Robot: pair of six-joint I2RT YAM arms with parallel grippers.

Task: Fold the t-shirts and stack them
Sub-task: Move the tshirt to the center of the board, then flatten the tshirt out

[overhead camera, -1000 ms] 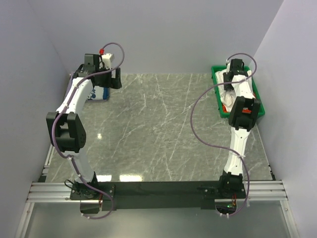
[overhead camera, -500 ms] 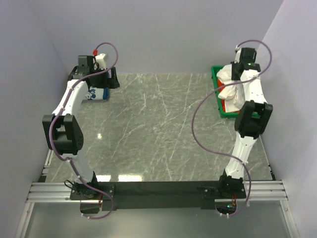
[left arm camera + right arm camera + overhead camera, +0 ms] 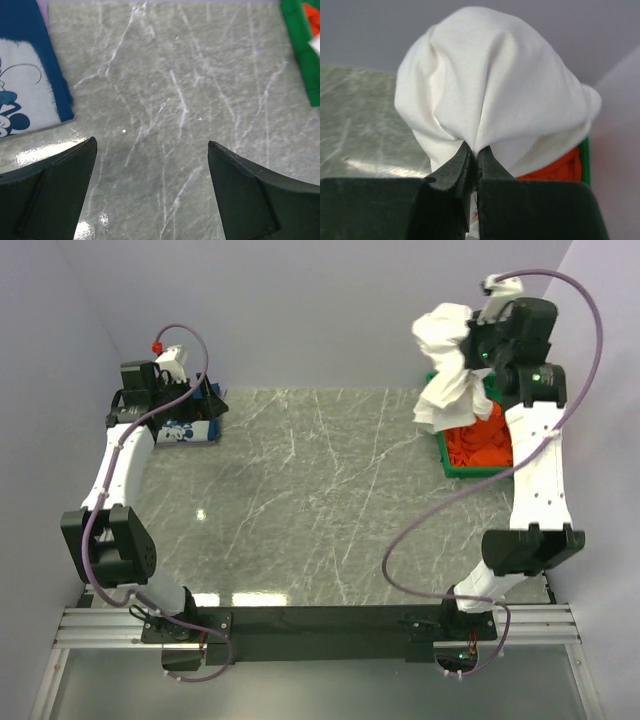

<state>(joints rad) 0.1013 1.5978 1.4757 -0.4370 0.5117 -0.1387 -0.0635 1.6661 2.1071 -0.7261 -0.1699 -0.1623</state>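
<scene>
- The right gripper [image 3: 474,155] has its two fingers pressed together on a fold of the white t-shirt [image 3: 490,85]; the cloth is pinched between the tips.
- In the top view the right arm is raised high at the far right, and the white t-shirt [image 3: 445,365] hangs from the gripper in a crumpled bunch, in the air.
- The lower end of the white t-shirt hangs over the left edge of the green bin [image 3: 455,468]. I cannot tell whether it touches the bin.
- Inside the green bin lies red-orange cloth [image 3: 485,440], bunched up. In the right wrist view a part of it shows under the white t-shirt.
- The left gripper [image 3: 150,190] has its fingers spread wide, with nothing between them. It points down at the bare grey marble table [image 3: 185,100].
- A navy t-shirt [image 3: 190,430] with a white graphic lies folded flat at the far left corner of the table, near the left wall.
- In the left wrist view the navy t-shirt [image 3: 30,95] is beyond the left finger, apart from it.
</scene>
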